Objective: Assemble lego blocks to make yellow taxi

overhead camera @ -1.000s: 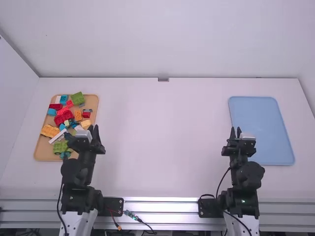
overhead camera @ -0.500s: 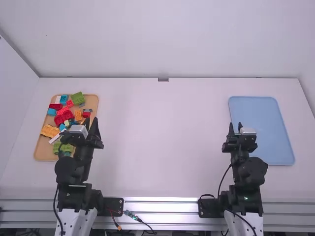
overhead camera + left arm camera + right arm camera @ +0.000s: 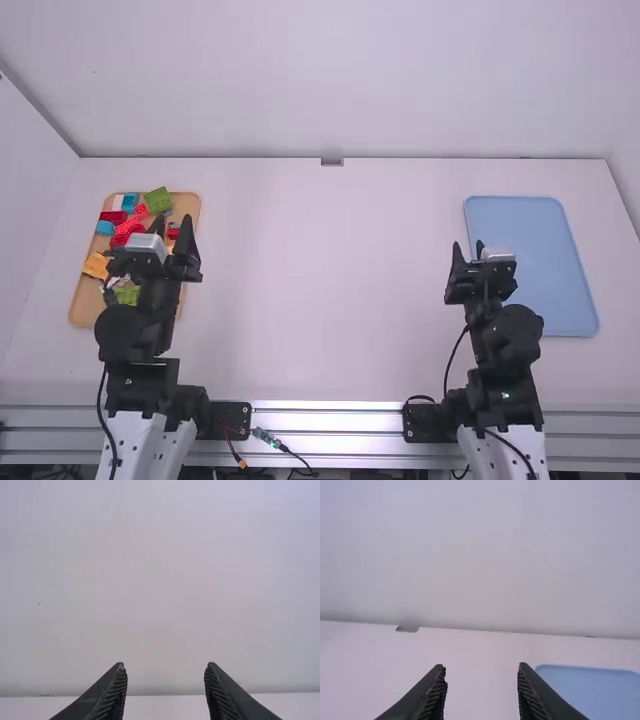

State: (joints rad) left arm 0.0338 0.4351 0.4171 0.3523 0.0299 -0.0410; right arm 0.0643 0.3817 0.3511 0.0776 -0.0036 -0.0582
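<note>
Across the white table (image 3: pixel 320 280) ahead of both jaws, with the blue tray (image 3: pixel 520 225) to the right of the right gripper (image 3: pixel 481 666) and the tan tray (image 3: pixel 84 308) beneath and left of the left gripper (image 3: pixel 165 666), picking a first block would likely go best by lowering the left one's empty, wide-spread fingers squarely over the orange-yellow block (image 3: pixel 95 265), clear of its neighbours. The table looks smooth and matt, the blue tray round-cornered, both open grippers' fingers ridged, and the blocks hard, chunky plastic.
</note>
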